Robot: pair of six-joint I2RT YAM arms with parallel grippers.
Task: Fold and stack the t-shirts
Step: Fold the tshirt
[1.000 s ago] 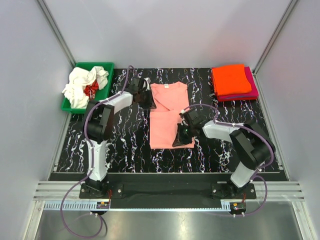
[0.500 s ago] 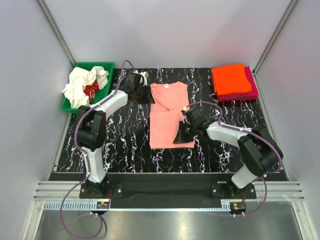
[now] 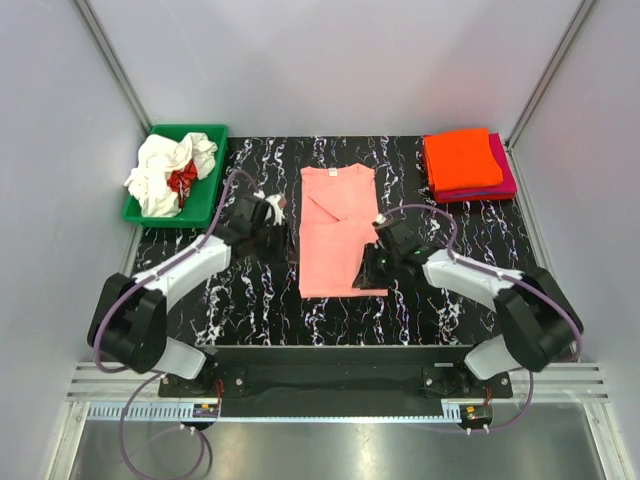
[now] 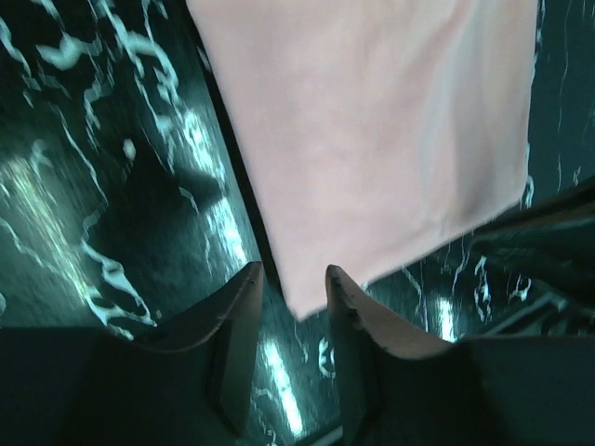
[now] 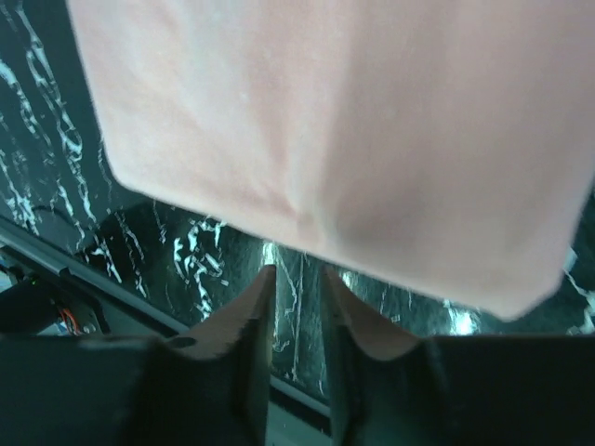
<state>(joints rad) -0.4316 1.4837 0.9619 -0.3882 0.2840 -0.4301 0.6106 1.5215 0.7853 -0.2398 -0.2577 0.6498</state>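
Two sets of jaws, both slightly parted and empty: left gripper (image 4: 290, 283) over the table (image 3: 250, 290) near the salmon-pink t-shirt's (image 3: 335, 235) left edge, right gripper (image 5: 296, 277) at its near right corner. Soft, light, limp cloth, flat mid-table and folded narrow; likely best pinched at a corner or hem.

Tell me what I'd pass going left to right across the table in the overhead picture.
Green bin of crumpled shirts → left gripper → pink shirt → folded stack, orange on magenta. I leave out the right gripper because it overlaps the pink shirt's edge.
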